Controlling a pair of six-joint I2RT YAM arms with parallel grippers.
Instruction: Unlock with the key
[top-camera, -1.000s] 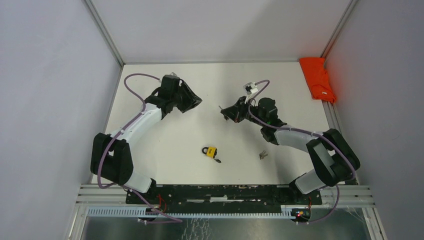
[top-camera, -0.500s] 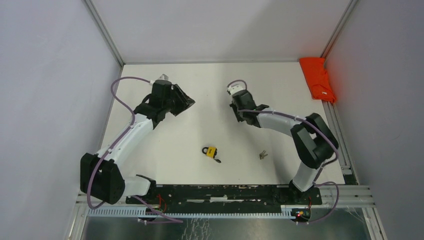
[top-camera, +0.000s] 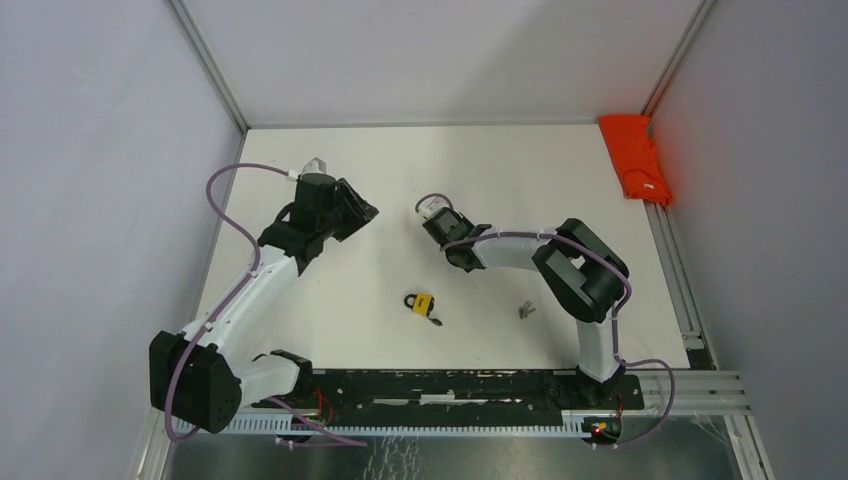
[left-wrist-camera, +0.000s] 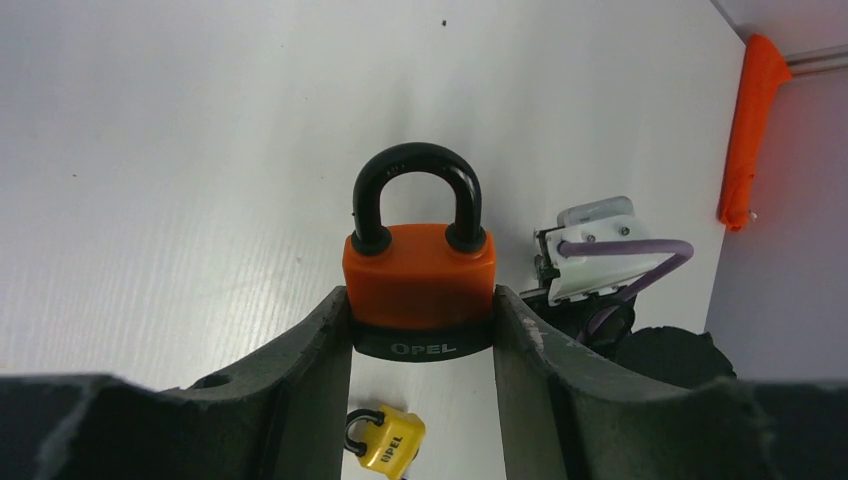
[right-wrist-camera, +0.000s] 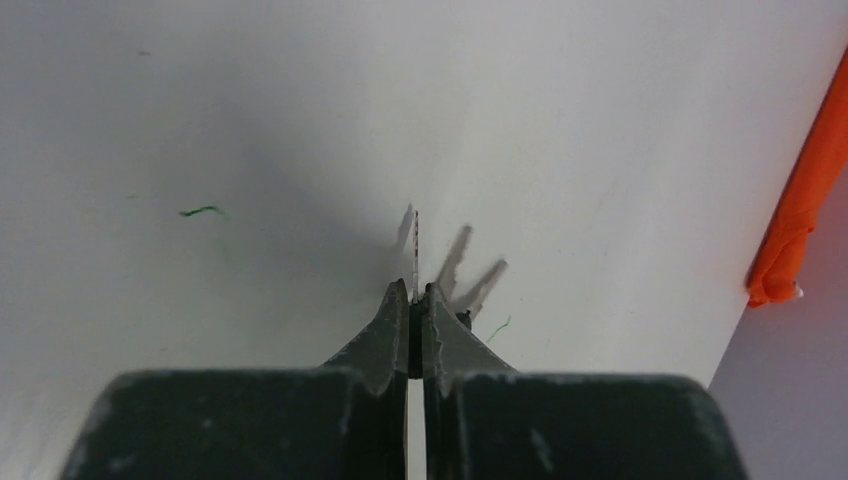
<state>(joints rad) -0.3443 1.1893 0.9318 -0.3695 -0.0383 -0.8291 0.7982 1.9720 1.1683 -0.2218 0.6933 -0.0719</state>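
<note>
Top external view: a white table (top-camera: 500, 170) with two arms reaching in from the near edge. From the table's middle, a small yellow padlock (top-camera: 422, 303) lies at 6 o'clock, loose keys (top-camera: 524, 310) at 4 o'clock, and an orange cloth (top-camera: 634, 158) at 2 o'clock in the far corner.

Left wrist view: the left gripper (left-wrist-camera: 420, 300) clamps an orange padlock (left-wrist-camera: 420, 275) by its sides above the table, at about 10 o'clock. Its black shackle points to 12 o'clock, closed.

Right wrist view: the right gripper (right-wrist-camera: 415, 300), near the table's middle, is pinched tight on a key (right-wrist-camera: 415, 250). The thin blade, seen edge-on, sticks out toward 12 o'clock above the table.
</note>
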